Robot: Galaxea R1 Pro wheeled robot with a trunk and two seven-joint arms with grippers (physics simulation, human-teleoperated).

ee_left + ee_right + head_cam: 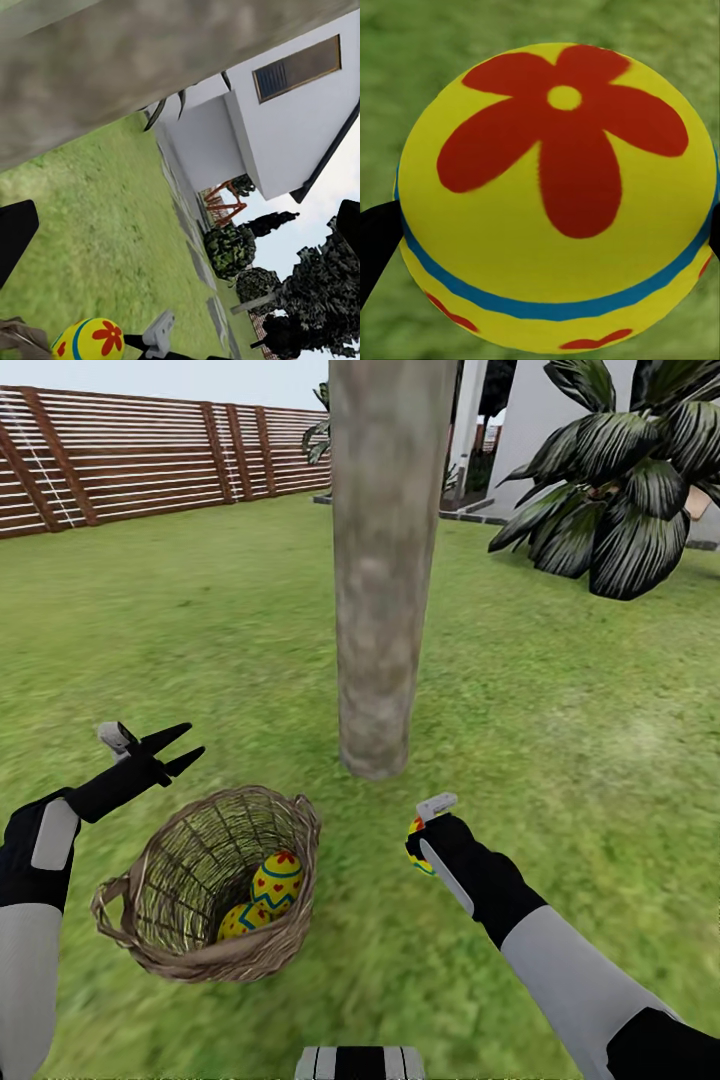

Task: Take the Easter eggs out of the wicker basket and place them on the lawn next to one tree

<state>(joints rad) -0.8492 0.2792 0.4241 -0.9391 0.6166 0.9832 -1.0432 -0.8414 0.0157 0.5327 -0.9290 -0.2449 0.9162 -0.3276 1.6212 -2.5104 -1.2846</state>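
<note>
The right gripper (418, 845) pinches a glossy yellow egg (556, 199) with a red flower and blue band, just beside the rough mottled trunk (378, 570). Two more eggs (276, 882) lie in the tilted woven-twig basket (130, 925) on the lawn (560, 740). The left gripper (176, 748) hovers above it, fingers spread.
</note>
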